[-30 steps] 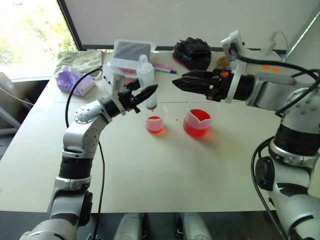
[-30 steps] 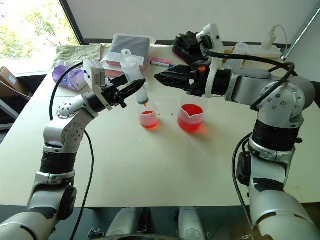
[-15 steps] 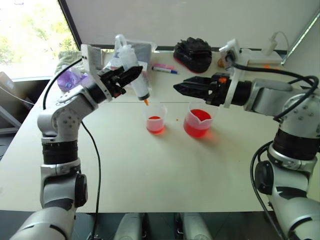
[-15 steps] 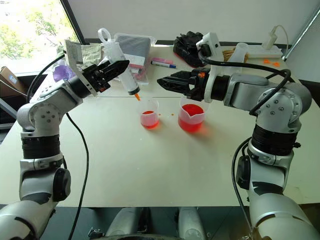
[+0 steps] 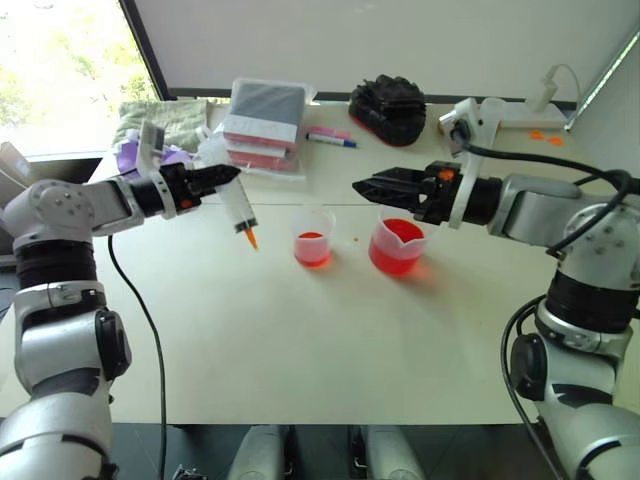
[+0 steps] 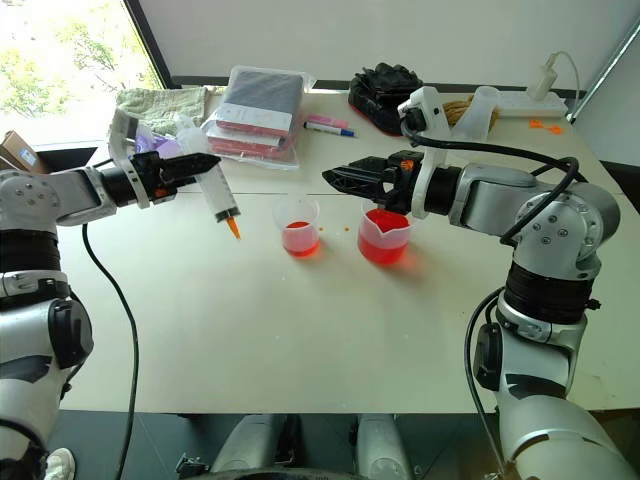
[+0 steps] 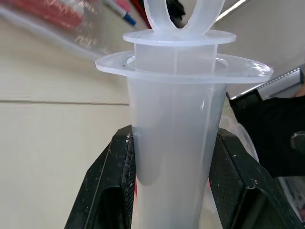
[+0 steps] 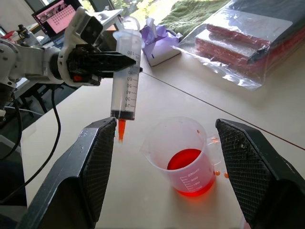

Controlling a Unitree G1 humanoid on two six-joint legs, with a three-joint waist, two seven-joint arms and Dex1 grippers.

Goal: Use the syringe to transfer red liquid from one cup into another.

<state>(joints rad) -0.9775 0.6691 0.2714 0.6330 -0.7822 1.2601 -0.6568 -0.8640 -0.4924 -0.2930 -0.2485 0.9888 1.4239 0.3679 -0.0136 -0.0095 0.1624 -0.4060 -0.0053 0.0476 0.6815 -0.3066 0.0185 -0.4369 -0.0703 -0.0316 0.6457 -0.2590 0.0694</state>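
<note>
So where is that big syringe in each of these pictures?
Left eye view: syringe left of centre, orange tip angled down over the table.
Right eye view: syringe left of centre, likewise.
Left wrist view: its barrel stands mid-picture, clamped between the black fingers.
Right wrist view: it hangs upright at upper left.
Shared landmark: the smaller cup.

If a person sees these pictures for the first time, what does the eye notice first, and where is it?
First come the two clear cups holding red liquid at the middle of the pale table: the small cup and, to its right, the wider beaker. Next is the syringe, gripped by the left tool and hanging tilted, orange tip down, over bare table left of the small cup. The right tool hovers open above the beaker.
</note>
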